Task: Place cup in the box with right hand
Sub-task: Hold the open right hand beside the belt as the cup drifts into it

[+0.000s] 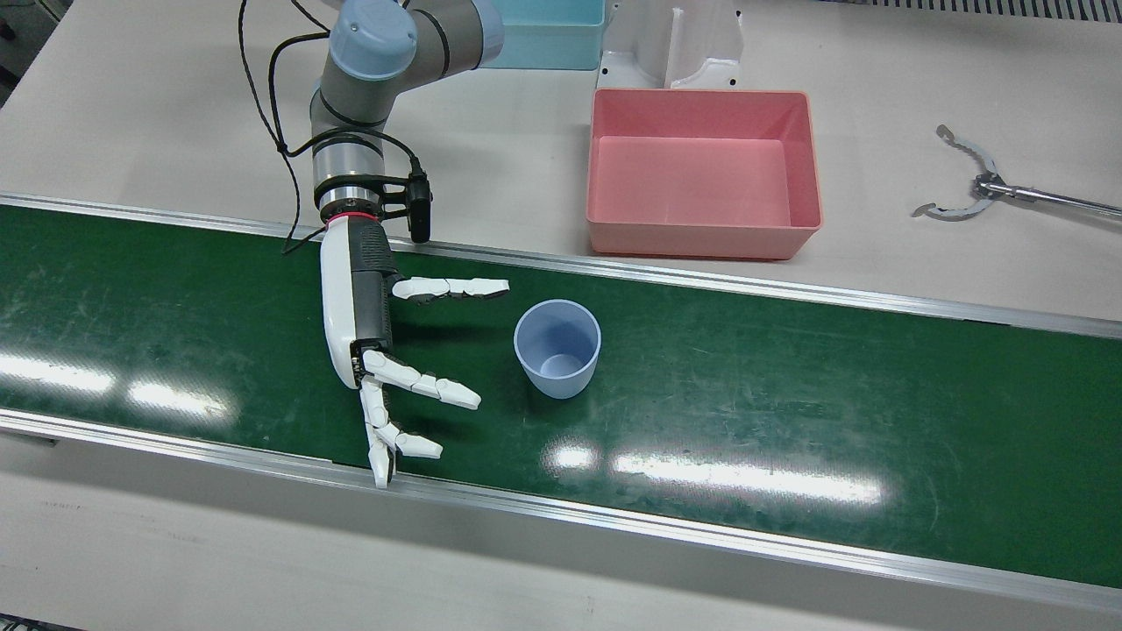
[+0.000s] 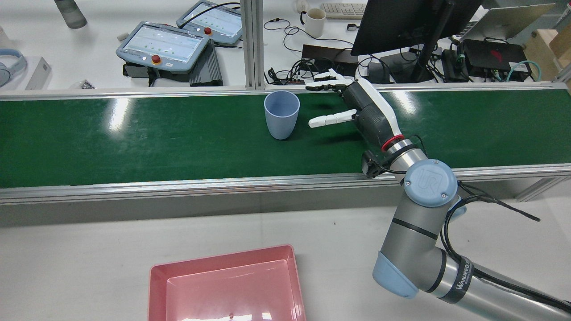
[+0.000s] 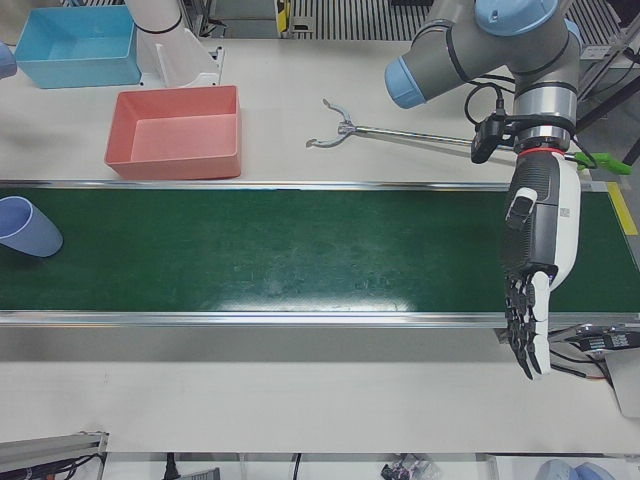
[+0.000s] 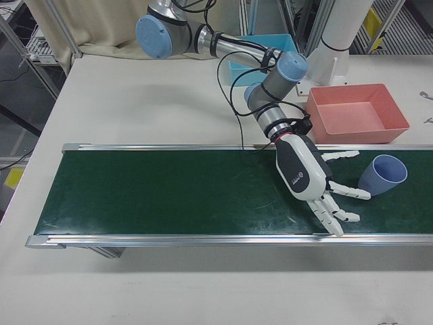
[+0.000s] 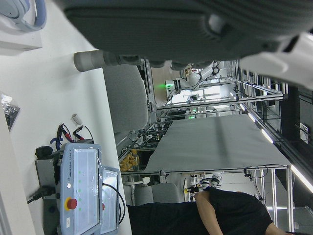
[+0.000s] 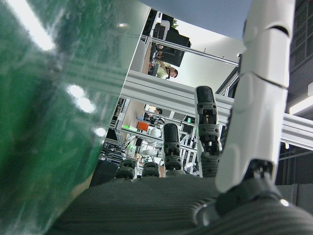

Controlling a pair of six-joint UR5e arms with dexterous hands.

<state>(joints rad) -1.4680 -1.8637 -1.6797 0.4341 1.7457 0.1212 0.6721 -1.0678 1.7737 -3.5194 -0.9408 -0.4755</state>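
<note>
We see the cup (image 1: 557, 349), pale blue, upright and mouth up, standing on the green belt (image 1: 789, 386), empty, nothing touching it. In the rear view it sits near the belt's far edge.

Our right hand (image 1: 386, 350) lies low over the belt just beside the cup, palm turned toward it, fingers (image 1: 451, 287) spread wide and holding nothing. The thumb and the other fingers point at the cup with a clear gap on both sides. Some fingertips reach the belt's front rail (image 1: 526, 504).

The pink box (image 1: 701, 171) is on the pale table (image 1: 131, 114) behind the belt, empty, well apart from the cup, its near wall close to the belt's back rail. A blue bin (image 3: 70, 45) sits further back by a white pedestal (image 1: 675, 44). A metal grabber tool (image 1: 973, 188) lies on the table off to the side of the box.

Our left hand (image 3: 538, 260) shows in the left-front view, hanging over the far end of the belt, fingers straight and close together, pointing down past the front rail, holding nothing.
</note>
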